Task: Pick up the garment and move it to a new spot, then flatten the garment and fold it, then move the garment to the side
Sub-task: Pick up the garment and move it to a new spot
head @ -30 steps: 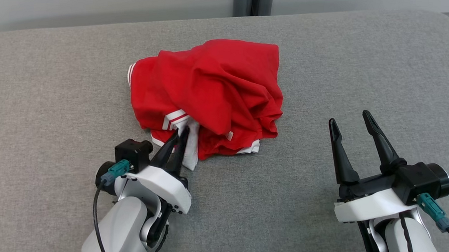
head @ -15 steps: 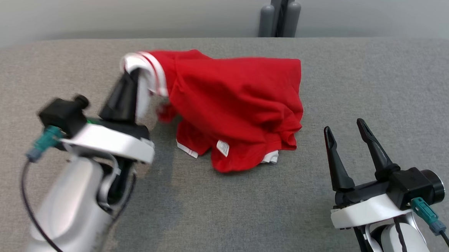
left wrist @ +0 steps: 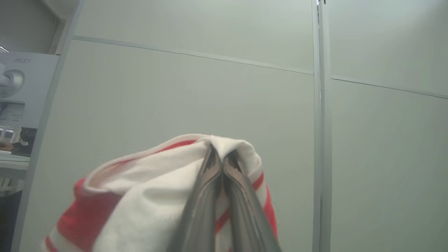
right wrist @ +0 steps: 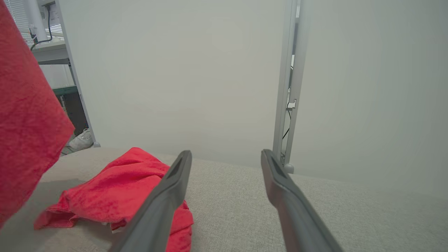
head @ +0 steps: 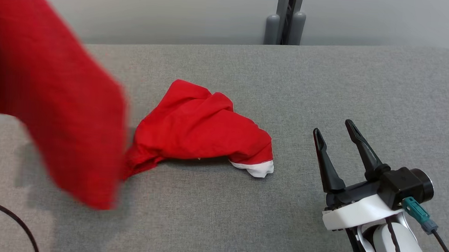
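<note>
Right, at the upper left of the head frame the garment hangs as a blurred red sheet that reaches down toward the lower left. In the left wrist frame my left hand is clamped tight on the garment's white, red-striped band, held up against a pale wall. A dark cable curves across the lower left corner of the head frame. Near the middle, a separate red cloth lies bunched on the grey tabletop, with a white cuff at the heap's right end. A grey post stands at top centre, behind the tabletop's far edge. At the lower right, my right hand has its fingers spread wide around nothing, near the heap but apart from it.
</note>
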`<state>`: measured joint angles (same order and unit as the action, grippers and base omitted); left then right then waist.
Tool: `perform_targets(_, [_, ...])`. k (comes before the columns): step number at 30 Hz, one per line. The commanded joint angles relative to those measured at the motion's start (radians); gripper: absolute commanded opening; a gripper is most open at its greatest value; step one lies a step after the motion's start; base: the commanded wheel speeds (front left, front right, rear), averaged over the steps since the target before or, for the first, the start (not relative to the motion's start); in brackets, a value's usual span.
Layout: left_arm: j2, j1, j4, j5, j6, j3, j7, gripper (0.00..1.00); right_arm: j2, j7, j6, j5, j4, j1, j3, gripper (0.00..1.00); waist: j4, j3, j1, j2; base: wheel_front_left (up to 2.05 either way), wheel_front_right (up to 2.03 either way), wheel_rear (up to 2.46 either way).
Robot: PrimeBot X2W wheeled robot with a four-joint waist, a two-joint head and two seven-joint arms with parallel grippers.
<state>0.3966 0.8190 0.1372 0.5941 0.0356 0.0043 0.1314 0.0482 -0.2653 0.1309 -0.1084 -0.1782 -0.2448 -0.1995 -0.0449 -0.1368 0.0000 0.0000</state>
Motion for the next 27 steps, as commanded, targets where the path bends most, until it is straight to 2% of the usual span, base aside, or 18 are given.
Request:
perform_targets(1, [0.004,0.009,0.008,0.002,-0.003,0.001,-0.003,0.00,0.005,-0.001,0.000,-0.005,0.001,-0.012,0.001,1.00,0.002,-0.004,0.0000,0.0000,0.00,0.00,0.00])
perform_targets(5, [0.091,0.072,0.063,-0.038,-0.024,0.000,-0.030,0.00,0.005,-0.001,0.000,-0.007,0.006,-0.019,-0.003,1.00,0.005,-0.025,0.0000,0.0000,0.00,0.00,0.00])
perform_targets(12, [0.180,0.015,0.296,-0.023,-0.052,0.029,-0.078,0.00,0.005,-0.001,0.000,-0.019,0.014,-0.031,-0.003,1.00,0.014,-0.054,0.0000,0.0000,0.00,0.00,0.00])
perform_targets(16, [0.188,-0.059,0.457,0.008,-0.074,0.044,-0.089,0.00,0.005,-0.001,0.000,-0.024,0.014,-0.036,-0.002,1.00,0.022,-0.069,0.0000,0.0000,0.00,0.00,0.00])
perform_targets(21, [0.117,-0.159,0.576,0.047,-0.114,0.016,-0.091,0.00,0.005,-0.001,0.000,-0.009,0.007,-0.032,0.018,1.00,0.018,-0.077,0.0000,0.0000,0.00,0.00,0.00])
perform_targets(25, [0.080,-0.200,0.632,0.025,-0.098,-0.018,-0.091,0.00,0.005,-0.001,0.000,0.000,0.001,-0.038,0.022,1.00,0.008,-0.076,0.0000,0.0000,0.00,0.00,0.00])
perform_targets(26, [0.075,-0.203,0.644,0.028,-0.087,-0.013,-0.079,0.44,0.005,-0.001,0.000,0.002,0.000,-0.042,0.020,1.00,0.006,-0.075,0.0000,0.0000,0.00,0.00,0.00])
perform_targets(27, [0.066,-0.207,0.659,0.031,-0.078,-0.009,-0.068,1.00,0.005,-0.001,0.000,0.003,0.000,-0.045,0.017,1.00,0.004,-0.074,0.0000,0.0000,0.00,0.00,0.00])
